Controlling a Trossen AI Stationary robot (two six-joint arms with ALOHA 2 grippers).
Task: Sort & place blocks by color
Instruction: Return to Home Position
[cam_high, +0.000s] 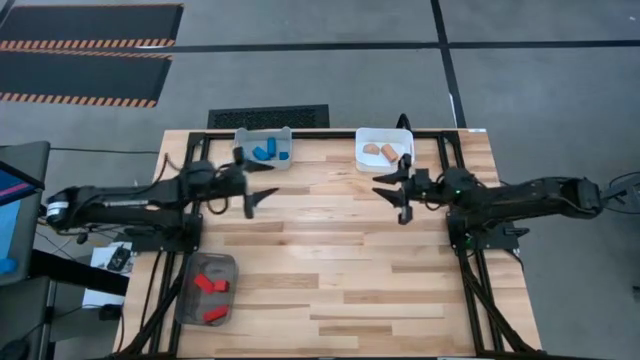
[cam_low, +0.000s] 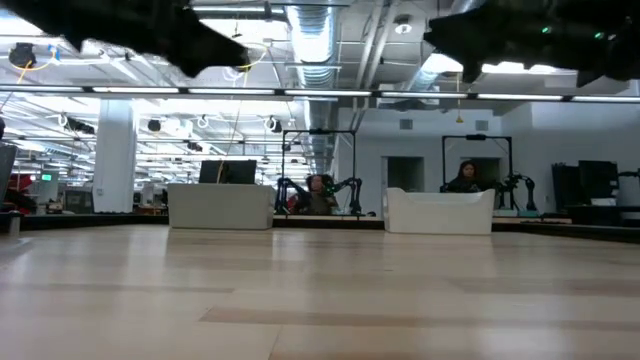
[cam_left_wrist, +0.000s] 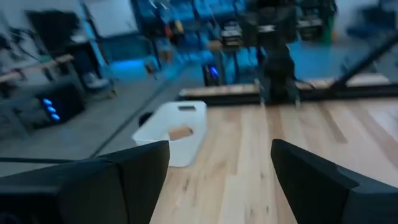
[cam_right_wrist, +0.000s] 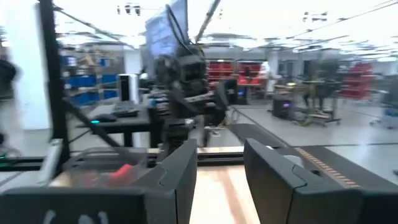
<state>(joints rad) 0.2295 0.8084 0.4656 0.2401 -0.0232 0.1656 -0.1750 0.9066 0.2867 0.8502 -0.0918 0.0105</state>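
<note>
Blue blocks (cam_high: 267, 152) lie in a pale grey bin (cam_high: 247, 136) at the table's far edge. Tan blocks (cam_high: 380, 151) lie in a white bin (cam_high: 400, 134) beside it, and one tan block (cam_left_wrist: 180, 132) shows in the left wrist view. Red blocks (cam_high: 209, 285) lie in a grey see-through bin (cam_high: 192, 310) at the near left. My left gripper (cam_high: 268, 182) hangs open above the table, near the grey bin, pointing toward the table's right. My right gripper (cam_high: 380, 187) hangs open near the white bin, pointing left. Nothing is between either pair of fingers (cam_left_wrist: 143, 171) (cam_right_wrist: 180, 174).
Bare wooden tabletop (cam_high: 330, 260) spreads between and in front of the two arms. In the low view both arms (cam_low: 150, 35) (cam_low: 530, 35) stay high above the table. A black frame (cam_high: 450, 135) borders the table. People sit in the room behind (cam_low: 467, 178).
</note>
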